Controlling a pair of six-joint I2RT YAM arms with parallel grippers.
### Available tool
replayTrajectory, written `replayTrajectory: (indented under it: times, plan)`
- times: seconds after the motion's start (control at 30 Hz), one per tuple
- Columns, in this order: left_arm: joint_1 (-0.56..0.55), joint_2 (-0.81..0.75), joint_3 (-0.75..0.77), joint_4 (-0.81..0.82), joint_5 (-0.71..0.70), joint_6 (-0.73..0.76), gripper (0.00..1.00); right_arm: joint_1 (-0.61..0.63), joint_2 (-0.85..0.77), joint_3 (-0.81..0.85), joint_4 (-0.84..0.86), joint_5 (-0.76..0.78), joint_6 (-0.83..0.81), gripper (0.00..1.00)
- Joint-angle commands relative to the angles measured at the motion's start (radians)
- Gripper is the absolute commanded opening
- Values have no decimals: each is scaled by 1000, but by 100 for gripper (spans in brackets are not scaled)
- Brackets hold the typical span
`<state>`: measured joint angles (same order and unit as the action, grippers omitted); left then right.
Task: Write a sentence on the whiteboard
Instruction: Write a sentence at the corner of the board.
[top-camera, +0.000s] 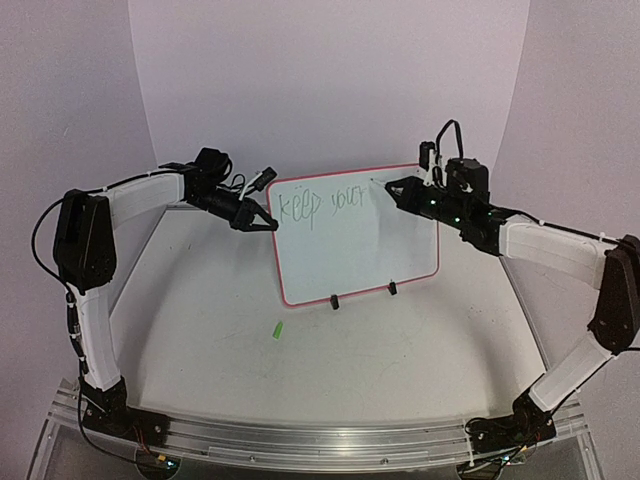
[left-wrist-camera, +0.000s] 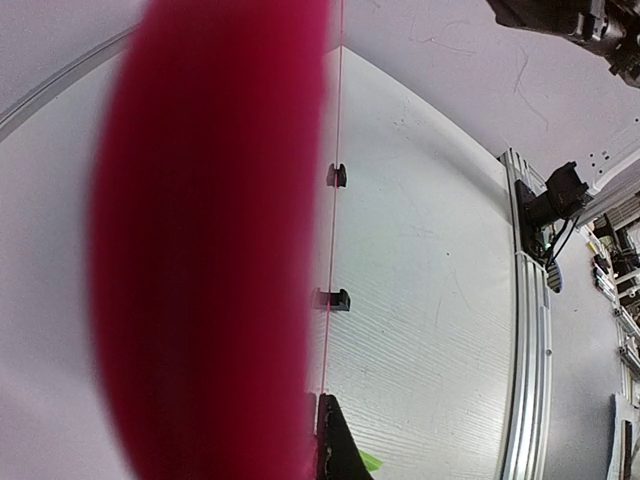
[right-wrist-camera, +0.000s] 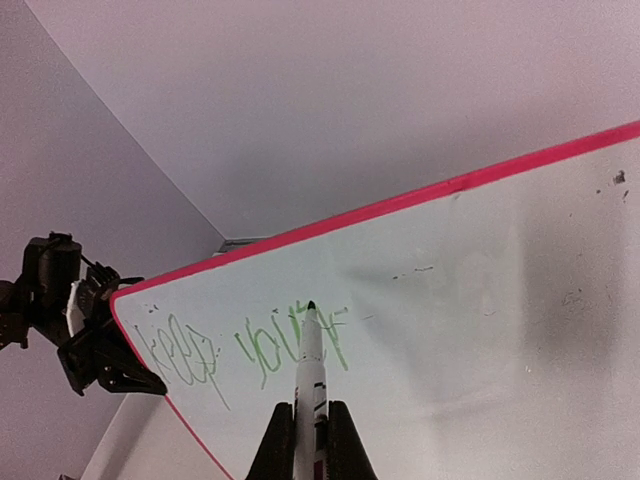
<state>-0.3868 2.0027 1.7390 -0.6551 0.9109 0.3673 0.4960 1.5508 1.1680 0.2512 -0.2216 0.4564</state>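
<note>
green bit (top-camera: 277, 330): on desk (top-camera: 190, 330), just front of board.
board (top-camera: 350, 250): upright mid-desk on 2 feet (top-camera: 334, 301); green writing up top.
L gripper (top-camera: 268, 226): pinching board's left edge; its cam shows rim as red blur.
R gripper (top-camera: 392, 186): clamped on marker (right-wrist-camera: 310, 345); only its cam shows tip at writing.

The whiteboard (top-camera: 360, 250), white with red-pink rim, is stood near upright on two black clip feet (top-camera: 334, 301). Its left edge is clamped in the left gripper (top-camera: 265, 224). Green writing is seen by the right gripper's (top-camera: 395, 188) marker (right-wrist-camera: 310, 350) tip.
</note>
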Motion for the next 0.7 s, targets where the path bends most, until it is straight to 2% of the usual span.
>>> replayTrajectory:
  times: [0.0, 0.23, 0.43, 0.67]
  plan:
    - [-15, -38, 1, -11, -60, 46, 0, -28, -95, -31, -21, -70, -36, 0]
    - [-16, -30, 20, -21, -59, 45, 0, -128, -131, -71, -27, -279, -49, 0]
    - [-17, -36, 15, -29, -64, 54, 0, -191, -88, -58, -16, -467, -80, 0]
    - [-17, -40, 6, -29, -64, 56, 0, -221, 3, 4, 17, -483, -70, 0]
